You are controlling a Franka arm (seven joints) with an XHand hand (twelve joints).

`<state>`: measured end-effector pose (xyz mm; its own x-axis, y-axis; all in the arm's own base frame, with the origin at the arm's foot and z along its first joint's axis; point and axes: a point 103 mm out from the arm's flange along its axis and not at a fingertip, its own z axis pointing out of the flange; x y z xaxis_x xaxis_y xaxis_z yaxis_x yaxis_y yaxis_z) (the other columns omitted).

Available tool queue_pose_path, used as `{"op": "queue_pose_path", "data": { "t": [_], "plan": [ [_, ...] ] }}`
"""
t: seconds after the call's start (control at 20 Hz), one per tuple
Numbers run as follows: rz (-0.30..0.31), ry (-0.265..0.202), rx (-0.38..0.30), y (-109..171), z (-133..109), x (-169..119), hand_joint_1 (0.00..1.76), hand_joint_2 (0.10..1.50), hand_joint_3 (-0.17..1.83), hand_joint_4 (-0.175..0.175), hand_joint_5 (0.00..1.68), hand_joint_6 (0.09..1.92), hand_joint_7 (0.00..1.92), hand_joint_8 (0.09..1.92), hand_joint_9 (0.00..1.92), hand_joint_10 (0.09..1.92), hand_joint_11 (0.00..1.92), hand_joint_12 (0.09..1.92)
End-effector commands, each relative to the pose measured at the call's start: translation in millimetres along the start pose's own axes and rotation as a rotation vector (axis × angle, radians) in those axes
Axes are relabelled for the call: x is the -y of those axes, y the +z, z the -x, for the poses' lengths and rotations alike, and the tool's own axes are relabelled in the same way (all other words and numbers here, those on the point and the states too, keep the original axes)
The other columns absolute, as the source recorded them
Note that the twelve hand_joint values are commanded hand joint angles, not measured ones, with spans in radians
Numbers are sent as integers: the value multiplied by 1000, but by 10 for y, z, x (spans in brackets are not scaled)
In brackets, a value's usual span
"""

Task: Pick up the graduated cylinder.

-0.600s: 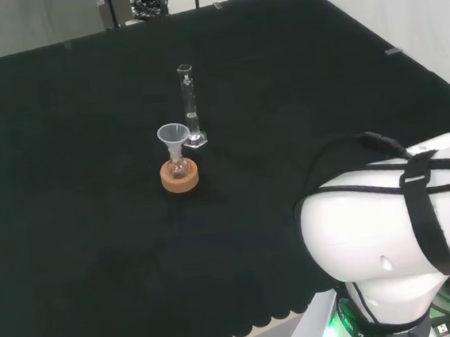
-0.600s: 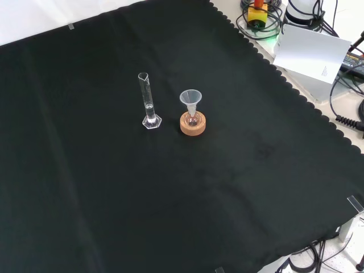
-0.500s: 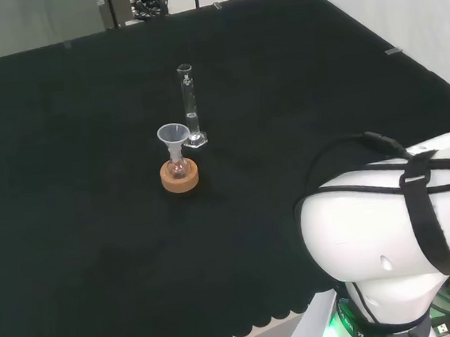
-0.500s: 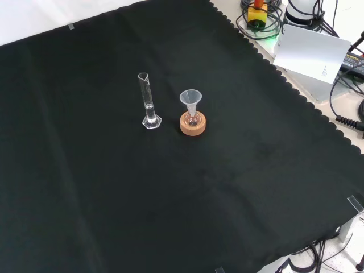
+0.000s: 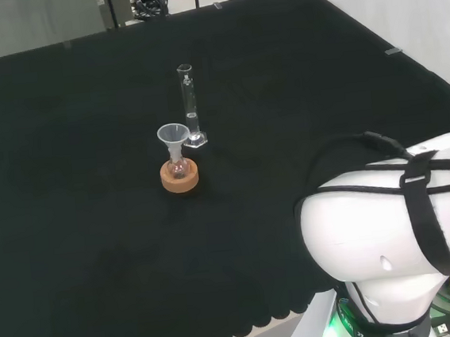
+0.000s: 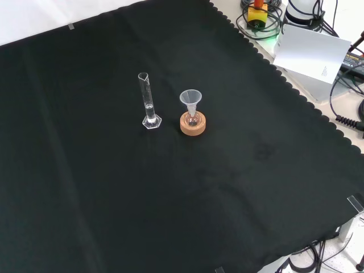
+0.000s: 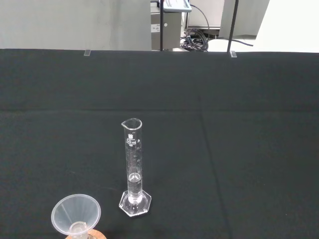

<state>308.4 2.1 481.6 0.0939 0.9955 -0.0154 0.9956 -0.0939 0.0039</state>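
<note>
A clear graduated cylinder (image 5: 190, 105) stands upright on its hexagonal foot on the black cloth. In the front view the cylinder (image 6: 148, 101) is left of a small flask with a funnel. The wrist view looks at the cylinder (image 7: 133, 167) from some way off, with open cloth between the camera and the cylinder.
A small round flask with a clear plastic funnel (image 5: 173, 137) in its neck sits on a cork ring (image 5: 179, 177) close beside the cylinder; the funnel (image 6: 190, 99) and the cork ring (image 6: 193, 124) also show from the front. The arm's white link (image 5: 397, 216) fills the head view's lower right. Cables and a white box (image 6: 311, 51) lie beyond the cloth's scalloped edge.
</note>
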Motion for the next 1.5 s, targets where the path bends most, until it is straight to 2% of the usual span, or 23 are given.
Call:
{"op": "queue_pose_path", "data": {
  "t": [0.05, 0.3, 0.5, 0.7, 0.9, 1.0, 1.2, 1.5],
  "plan": [
    [-12, 15, -12, 71, 82, -23, 0, 1192, 386, 14, 216, 87, 12, 515, 210, 649, 56, 1383],
    [-17, 57, -51, 294, 356, -121, 0, 1194, 382, 14, 218, 87, 13, 516, 212, 650, 56, 1383],
    [-3, 68, -59, 442, 520, -221, 0, 1195, 377, 12, 222, 87, 17, 517, 218, 651, 55, 1383],
    [11, 44, -75, 717, 667, -488, 0, 1198, 371, 8, 234, 87, 36, 524, 233, 656, 61, 1385],
    [19, 6, -99, 1061, 762, -887, 11, 1201, 357, 4, 248, 87, 55, 532, 250, 657, 73, 1385],
    [14, 6, -112, 1192, 781, -1072, 24, 1201, 347, 1, 256, 87, 66, 536, 256, 655, 76, 1384],
    [-2, -3, -140, 1414, 744, -1390, 39, 1202, 336, -3, 267, 87, 77, 541, 264, 653, 82, 1384],
    [5, -66, -165, 1789, 595, -1708, 66, 1191, 316, -6, 270, 87, 93, 551, 293, 660, 98, 1385]
  ]
}}
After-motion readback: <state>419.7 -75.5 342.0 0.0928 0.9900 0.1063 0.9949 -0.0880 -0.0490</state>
